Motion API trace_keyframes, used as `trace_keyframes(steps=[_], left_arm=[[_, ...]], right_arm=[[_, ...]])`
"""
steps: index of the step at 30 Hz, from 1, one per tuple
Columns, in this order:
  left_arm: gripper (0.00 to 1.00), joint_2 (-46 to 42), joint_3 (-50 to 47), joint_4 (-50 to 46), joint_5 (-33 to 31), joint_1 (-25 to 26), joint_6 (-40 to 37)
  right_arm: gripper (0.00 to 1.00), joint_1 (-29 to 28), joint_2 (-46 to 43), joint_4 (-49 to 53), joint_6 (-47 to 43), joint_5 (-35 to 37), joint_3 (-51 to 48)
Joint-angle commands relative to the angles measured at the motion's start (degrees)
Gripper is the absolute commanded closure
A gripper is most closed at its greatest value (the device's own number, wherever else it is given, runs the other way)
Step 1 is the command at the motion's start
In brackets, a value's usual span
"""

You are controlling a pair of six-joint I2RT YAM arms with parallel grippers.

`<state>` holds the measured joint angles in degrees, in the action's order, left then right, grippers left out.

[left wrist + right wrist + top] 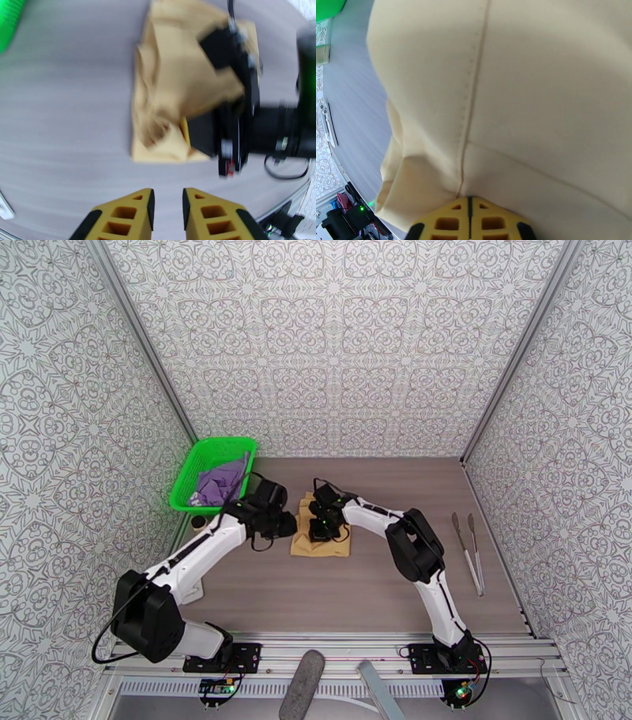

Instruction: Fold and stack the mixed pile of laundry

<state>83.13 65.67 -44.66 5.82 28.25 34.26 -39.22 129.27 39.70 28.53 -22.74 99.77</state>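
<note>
At centre, rumpled tan cloth (302, 545) (seamed)

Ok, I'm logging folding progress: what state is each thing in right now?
tan garment: partly folded on the table, one layer lifted.
green basket: upright, holding the T-shirt.
purple T-shirt: crumpled, unfolded.
right claw: shut on the tan garment.
left claw: slightly open, empty.
tongs: lying flat, untouched.

Two robot arms, left arm (201, 544) and right arm (371, 516); one green basket (186, 473), one purple shirt (221, 481), one tan garment (302, 545), one pair of tongs (468, 544).
</note>
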Motion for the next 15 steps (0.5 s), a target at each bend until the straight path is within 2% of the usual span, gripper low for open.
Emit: trace_keyframes(steps=[1,5,7,11,15], left_arm=[[0.75,0.51,-2.48,2.4,0.56,3.29,5.64],[0.8,3.81,-4.56,7.57,2.37,5.96,10.5],[0.82,6.12,-5.02,10.21,3.4,7.02,12.07],[0.92,13.52,-4.41,10.48,3.59,7.82,13.02],[0.96,19.7,-4.05,12.18,4.46,7.79,13.26]], right_arm=[[0.79,1.83,-4.02,3.36,-1.56,2.73,2.49],[0.62,4.72,-10.0,7.06,-4.31,4.41,4.99],[0.57,6.54,-11.56,9.2,-6.21,5.31,6.53],[0.56,10.53,-10.21,14.0,-10.87,4.59,12.32],[0.56,13.81,-4.43,14.89,-14.75,1.88,18.92]])
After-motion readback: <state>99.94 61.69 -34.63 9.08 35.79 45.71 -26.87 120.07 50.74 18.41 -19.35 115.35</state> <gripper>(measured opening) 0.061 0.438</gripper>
